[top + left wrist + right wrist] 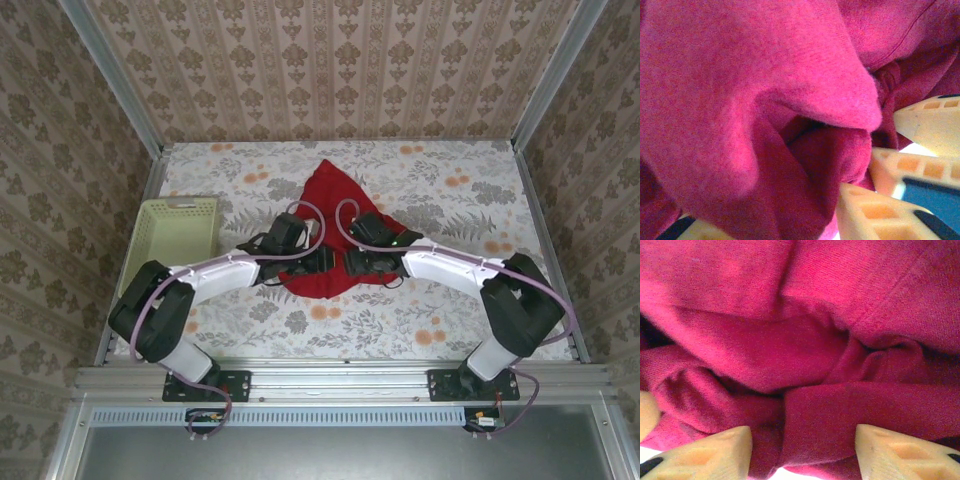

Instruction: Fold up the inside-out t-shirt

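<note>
top: inside-out t-shirt (335, 200) is a soft red crumpled heap mid-table (450, 190) (floral cover), apart from slotted pale green basket (178, 232); left gripper (318, 264) and right gripper (353, 262) at its near edge | left wrist: fuzzy folds bury the jaws, state unclear | right wrist: jaws apart astride a thick fold

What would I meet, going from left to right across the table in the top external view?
First the pale green basket → the red t-shirt → the black elbow of the right arm.
</note>
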Motion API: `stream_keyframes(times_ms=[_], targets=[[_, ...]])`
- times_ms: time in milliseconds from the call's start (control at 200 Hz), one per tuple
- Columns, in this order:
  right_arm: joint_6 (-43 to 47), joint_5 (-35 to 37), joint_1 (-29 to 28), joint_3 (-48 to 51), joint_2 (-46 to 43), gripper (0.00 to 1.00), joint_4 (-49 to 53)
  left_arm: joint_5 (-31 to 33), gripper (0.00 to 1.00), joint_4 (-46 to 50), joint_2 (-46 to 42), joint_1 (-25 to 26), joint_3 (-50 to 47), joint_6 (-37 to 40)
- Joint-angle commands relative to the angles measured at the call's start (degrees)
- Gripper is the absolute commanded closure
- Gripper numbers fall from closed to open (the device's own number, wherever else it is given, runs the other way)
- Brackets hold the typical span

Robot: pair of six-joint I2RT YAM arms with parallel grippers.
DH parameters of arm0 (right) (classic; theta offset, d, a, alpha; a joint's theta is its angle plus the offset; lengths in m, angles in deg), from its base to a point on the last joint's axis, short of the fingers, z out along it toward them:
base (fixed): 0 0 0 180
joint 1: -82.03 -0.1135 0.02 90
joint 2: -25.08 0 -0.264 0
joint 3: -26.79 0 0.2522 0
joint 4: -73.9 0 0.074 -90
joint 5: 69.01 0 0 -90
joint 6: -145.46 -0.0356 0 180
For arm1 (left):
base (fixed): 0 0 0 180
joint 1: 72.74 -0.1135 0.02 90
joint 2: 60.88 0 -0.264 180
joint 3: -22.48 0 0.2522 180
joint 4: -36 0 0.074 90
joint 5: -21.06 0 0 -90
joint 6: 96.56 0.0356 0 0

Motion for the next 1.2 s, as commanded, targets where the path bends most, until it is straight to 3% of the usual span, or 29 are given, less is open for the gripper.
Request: stream_keyframes(times_ms=[0, 175, 360, 530, 850, 990, 1195], targets=[[-1.71, 7.16, -0.15, -2.32, 1.54, 0.54, 0.72, -0.43, 0.7, -1.7, 2.13, -0.02, -0.43, 0.38], [0.89, 10.86, -0.31, -1.57, -2.04, 0.87, 1.95, 2.62, 0.86, 4.86, 4.95, 1.22, 0.52, 5.29], [1.45, 10.37, -0.04, 1.91, -8.78, 1.0, 1.41, 3.08, 0.97, 2.46, 2.07, 1.43, -4.38, 5.7], [-1.35, 5.01, -0.02, 7.6, -15.22, 1.0, -2.98, 4.47, 1.0, 2.77, -0.06, 1.64, -6.4, 7.01], [-7.66, 0.36, -1.92, 17.29, -15.57, 1.0, -5.59, 5.95, 1.0, 2.37, -7.71, 2.53, -8.75, 7.93], [-11.09, -0.97, -3.92, 20.87, -16.22, 0.96, -6.58, 4.89, 0.86, 1.67, -8.28, 2.45, -8.16, 7.57], [-7.72, 1.28, -4.23, 16.81, -20.7, 0.7, -0.65, 1.95, 0.62, -1.13, -8.59, 2.53, -8.09, 6.32]])
